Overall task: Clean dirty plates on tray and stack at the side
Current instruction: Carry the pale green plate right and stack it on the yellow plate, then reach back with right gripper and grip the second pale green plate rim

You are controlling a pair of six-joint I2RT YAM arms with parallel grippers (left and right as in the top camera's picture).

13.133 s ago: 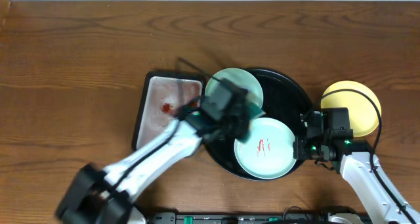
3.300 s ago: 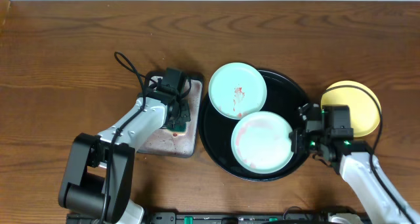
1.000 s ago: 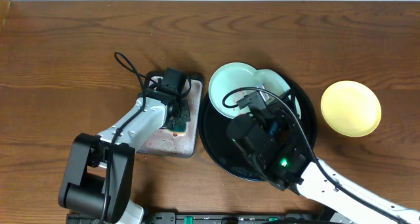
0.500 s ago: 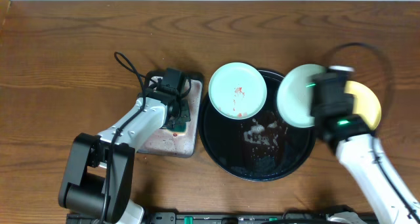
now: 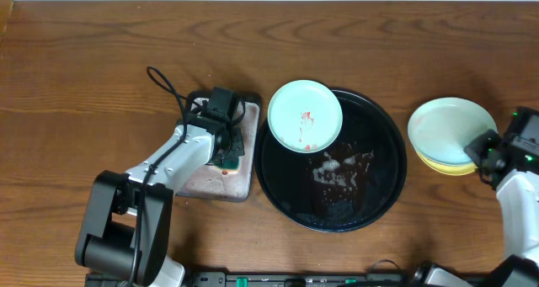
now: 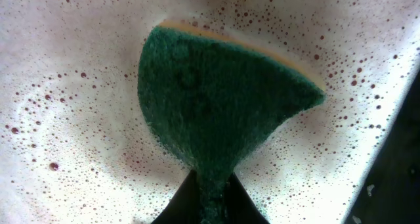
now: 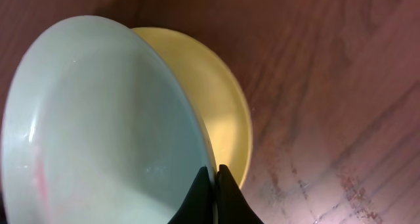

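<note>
One plate is held above another on the bare surface (image 5: 101, 60) right of the black tray (image 5: 383, 194) in the overhead view. A clean-looking mint plate (image 5: 446, 125) is held tilted above a yellow plate (image 5: 453, 169), offset so the yellow rim shows as a crescent along the near side. The right gripper (image 5: 487, 149) is at the mint plate's near-right edge. A third plate, the dirty plate (image 5: 305, 116), is smeared red and sits over the tray's upper-left rim, with suds on the tray floor. The left gripper (image 5: 226, 152) is down in the grey tray (image 5: 227, 182) beside it.

From the left wrist, the left gripper pinches a green sponge (image 6: 216, 112) narrowly at its lower tip, in foamy water speckled red.

From the right wrist, the right gripper's jaws are closed narrowly on the mint plate's rim. That rim does not yet rest on the yellow plate. A faint pink streak shows near the mint plate's left edge.

The step in hand looks like setting this plate down on the stack. To do it well, lower the held edge until it rests and nudge it toward centre so the rims nest. Then open the gripper and back straight off without dragging the plate. The streak may merit another wipe.
</note>
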